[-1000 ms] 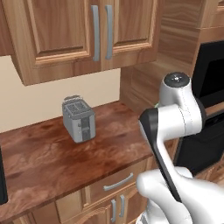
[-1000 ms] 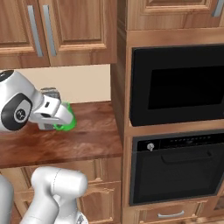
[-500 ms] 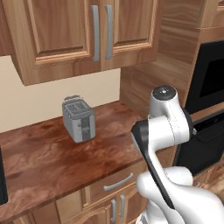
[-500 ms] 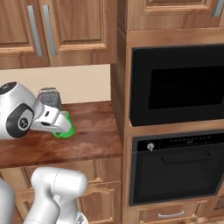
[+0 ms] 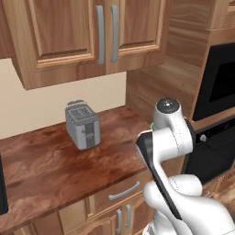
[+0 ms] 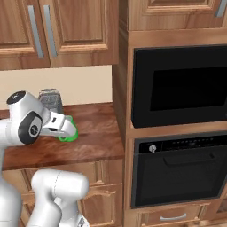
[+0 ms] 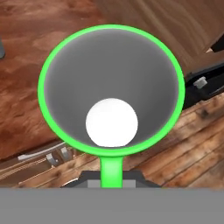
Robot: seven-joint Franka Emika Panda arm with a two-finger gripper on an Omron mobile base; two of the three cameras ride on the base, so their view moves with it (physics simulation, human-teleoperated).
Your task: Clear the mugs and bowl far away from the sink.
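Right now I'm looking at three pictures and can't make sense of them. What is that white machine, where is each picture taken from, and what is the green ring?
The white machine is a jointed robot arm on a base that can drive, in a computer-drawn kitchen. Two pictures come from cameras on the base, behind the arm on its left and right. The third comes from a camera on the hand, looking along the gripper.

The green ring is the rim of a small bright green mug, seen from above: grey inside, pale round bottom. Its handle runs down into the gripper, which is shut on it. From the right camera, the mug shows at the arm's end above the brown wooden counter.

On that counter stands a grey metal toaster. To the right are two black built-in ovens.
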